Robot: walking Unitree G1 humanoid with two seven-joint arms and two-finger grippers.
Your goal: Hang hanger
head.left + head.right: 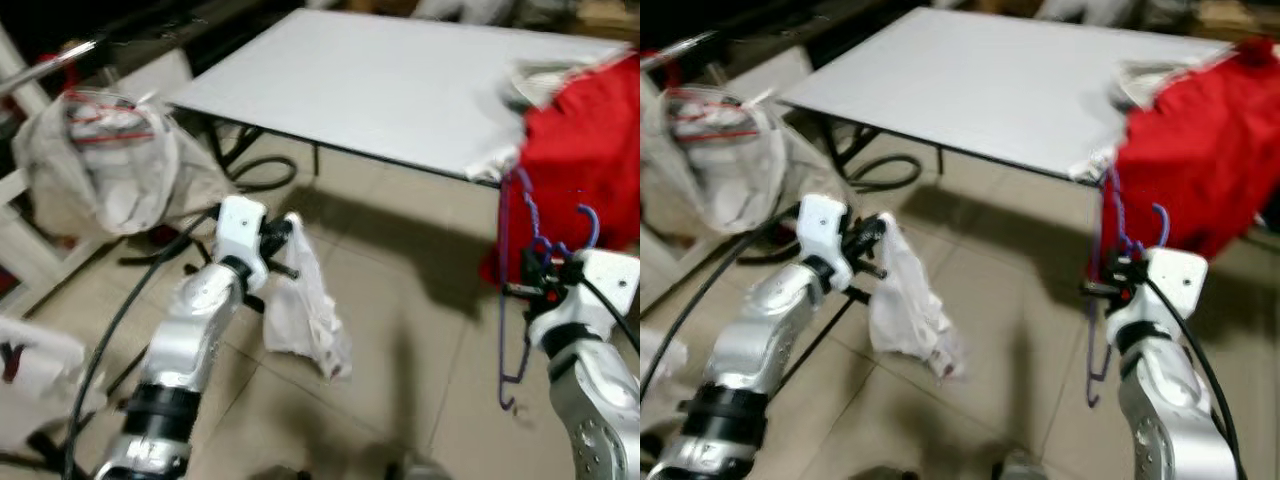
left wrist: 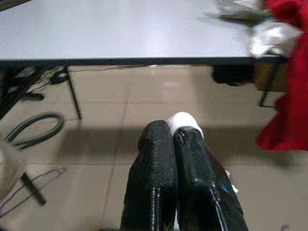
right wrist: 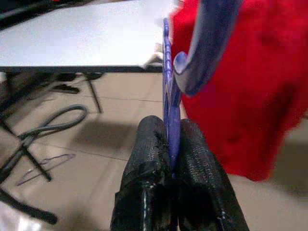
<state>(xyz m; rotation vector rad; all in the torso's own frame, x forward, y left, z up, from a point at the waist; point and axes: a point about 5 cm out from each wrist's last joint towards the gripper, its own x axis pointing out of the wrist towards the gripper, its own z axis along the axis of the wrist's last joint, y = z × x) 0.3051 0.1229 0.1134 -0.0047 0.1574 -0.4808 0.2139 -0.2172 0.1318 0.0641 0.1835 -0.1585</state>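
the right gripper [image 3: 173, 144] is closed on a purple hanger [image 1: 515, 290], which hangs from it over the tile floor [image 1: 400, 300], just beside a red cloth [image 1: 590, 150] draped off the white counter [image 1: 400, 80]. the left gripper [image 2: 175, 144] is clamped on a white cloth [image 1: 305, 305] that dangles above the floor. a mesh laundry bag [image 1: 100, 160] sits further left.

Both silver arms reach forward, bent at the elbow. The left gripper [image 1: 283, 236] is clamped on a white cloth [image 1: 303, 310]. The right gripper [image 3: 174, 144] pinches a blue hanger [image 3: 169, 103].
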